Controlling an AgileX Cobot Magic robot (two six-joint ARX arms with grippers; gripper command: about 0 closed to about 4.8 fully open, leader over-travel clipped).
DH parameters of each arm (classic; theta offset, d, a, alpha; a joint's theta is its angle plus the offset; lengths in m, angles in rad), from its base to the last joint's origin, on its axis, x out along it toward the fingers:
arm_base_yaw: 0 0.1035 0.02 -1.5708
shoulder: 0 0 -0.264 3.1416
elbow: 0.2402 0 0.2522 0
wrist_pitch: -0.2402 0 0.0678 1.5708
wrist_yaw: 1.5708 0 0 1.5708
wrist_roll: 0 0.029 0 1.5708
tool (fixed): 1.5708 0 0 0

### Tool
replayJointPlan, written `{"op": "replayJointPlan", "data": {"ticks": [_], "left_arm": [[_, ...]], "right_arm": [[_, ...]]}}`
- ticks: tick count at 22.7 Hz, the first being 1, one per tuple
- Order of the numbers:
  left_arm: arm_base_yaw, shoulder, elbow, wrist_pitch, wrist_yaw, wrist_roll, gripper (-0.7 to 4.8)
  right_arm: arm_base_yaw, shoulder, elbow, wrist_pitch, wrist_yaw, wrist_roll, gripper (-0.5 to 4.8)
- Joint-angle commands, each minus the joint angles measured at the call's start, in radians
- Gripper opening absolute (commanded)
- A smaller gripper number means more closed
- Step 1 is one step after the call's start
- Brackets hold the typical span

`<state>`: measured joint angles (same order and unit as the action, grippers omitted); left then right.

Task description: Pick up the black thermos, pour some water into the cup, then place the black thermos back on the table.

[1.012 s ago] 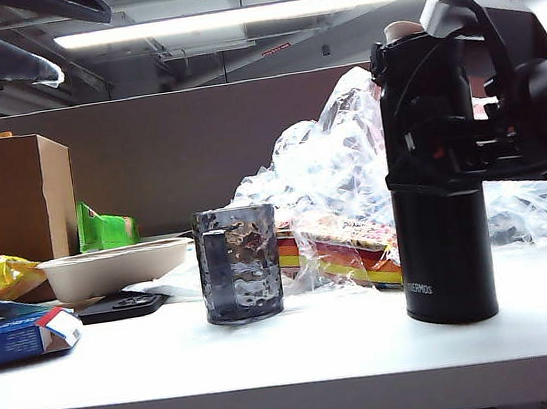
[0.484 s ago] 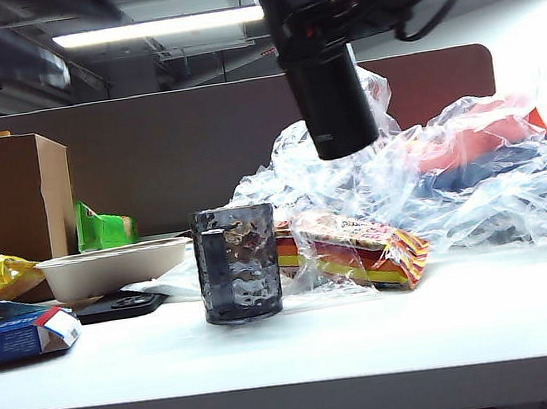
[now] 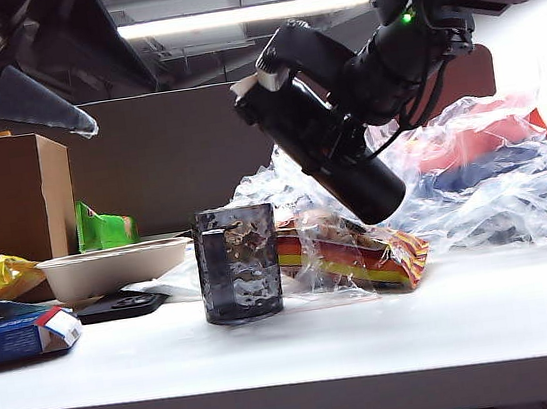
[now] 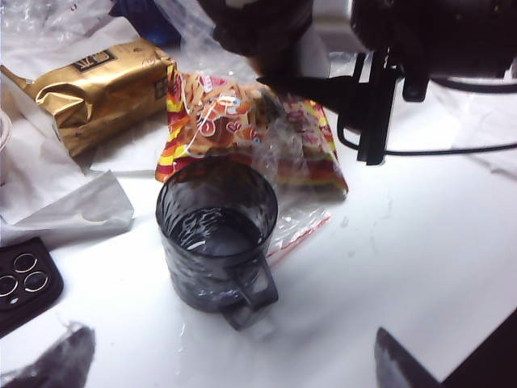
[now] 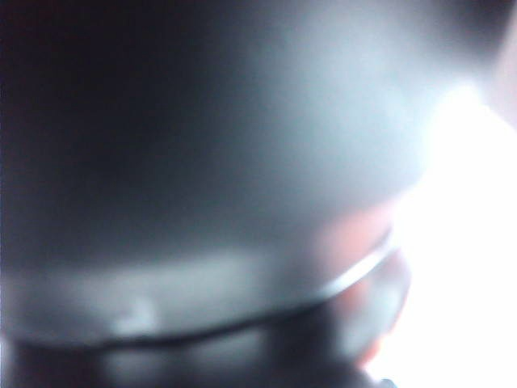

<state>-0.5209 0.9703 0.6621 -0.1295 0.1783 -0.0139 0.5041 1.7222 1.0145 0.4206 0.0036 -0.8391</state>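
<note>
The black thermos (image 3: 331,141) hangs tilted in the air above and to the right of the cup (image 3: 239,264), lid end up and to the left, base down and to the right. My right gripper (image 3: 346,104) is shut on its body. The right wrist view is a dark blur of the thermos (image 5: 202,121). The cup stands on the white table (image 3: 394,350). In the left wrist view the cup (image 4: 216,234) holds a shiny pool at its bottom, its handle turned toward my left gripper (image 4: 230,368). That gripper is open and empty, up at the left (image 3: 46,88) in the exterior view.
A beige paper bowl (image 3: 110,266), a phone (image 3: 121,307), a blue box (image 3: 13,335) and a cardboard box (image 3: 20,197) sit left of the cup. A snack packet (image 3: 356,254) lies behind it under crumpled plastic bags (image 3: 472,178). A gold bag (image 4: 97,89) lies nearby.
The thermos left the table at the right, rose, moved left and now leans with its lid toward the cup. My left arm has dropped lower at the upper left.
</note>
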Motion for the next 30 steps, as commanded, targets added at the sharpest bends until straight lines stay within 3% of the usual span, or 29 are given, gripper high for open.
{"op": "replayJointPlan", "data": {"ticks": [1,3,6,9,13,19,22,27,30], "left_arm": [[-0.001,-0.001,0.007,-0.007,-0.003,0.034,4.79],[-0.001,-0.001,0.007,-0.007,-0.003,0.033,4.79],[-0.001,-0.001,0.007,-0.007,-0.002,0.033,4.79],[-0.001,-0.001,0.007,-0.008,-0.002,0.033,4.79],[-0.001,-0.001,0.007,-0.013,-0.002,0.033,4.79],[-0.001,-0.001,0.007,-0.013,-0.011,0.034,4.79],[-0.001,-0.001,0.007,-0.014,-0.022,0.034,4.79],[-0.001,-0.001,0.007,-0.034,-0.022,0.034,4.79],[-0.001,-0.001,0.007,-0.051,-0.025,0.038,4.79]], "right_arm": [[0.0,-0.064,0.01,-0.081,0.024,-0.06,1.67],[0.0,-0.107,0.008,-0.179,0.023,-0.064,1.67],[0.0,-0.1,0.008,-0.177,0.016,-0.161,1.71],[0.0,-0.085,0.008,-0.144,-0.007,-0.278,1.71],[-0.001,-0.051,0.008,-0.041,0.022,-0.302,1.71],[-0.001,-0.038,0.009,0.012,-0.005,-0.544,1.7],[-0.001,-0.038,0.009,0.055,0.034,-0.562,1.71],[0.0,-0.038,0.009,0.079,0.046,-0.708,1.8],[0.0,-0.038,0.011,0.17,0.042,-0.711,1.8]]}}
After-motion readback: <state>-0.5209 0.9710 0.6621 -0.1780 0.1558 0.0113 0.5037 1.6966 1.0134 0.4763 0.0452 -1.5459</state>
